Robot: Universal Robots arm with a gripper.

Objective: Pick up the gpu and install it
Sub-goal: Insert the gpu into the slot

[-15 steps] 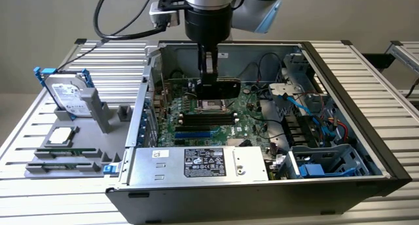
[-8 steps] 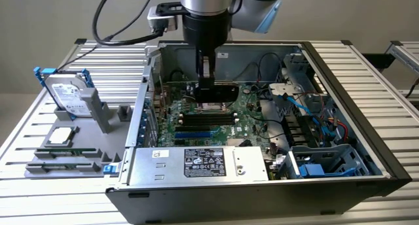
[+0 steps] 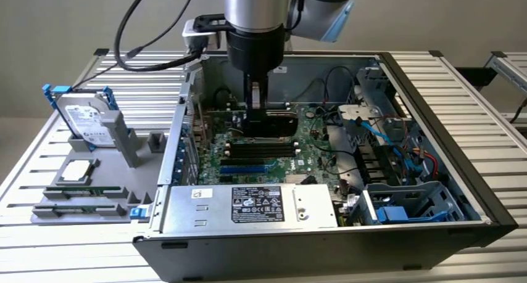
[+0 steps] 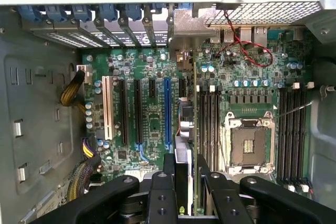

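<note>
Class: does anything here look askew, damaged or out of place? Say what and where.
Nothing looks damaged or spilled. The gripper holds the gpu edge-on over the motherboard, and the CPU socket is empty.

An open computer case [image 3: 329,246] lies on a slatted worktop [image 3: 453,79], motherboard [image 3: 309,141] exposed. At its nine o'clock, a grey rack [image 3: 123,138] holds an upright hard drive [image 3: 82,118] and two memory sticks [image 3: 82,190].

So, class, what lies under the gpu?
The green motherboard with its long slots; a blue slot lies just beside the gpu. The claw grips it edge-on, so the board directly beneath it is covered.
</note>
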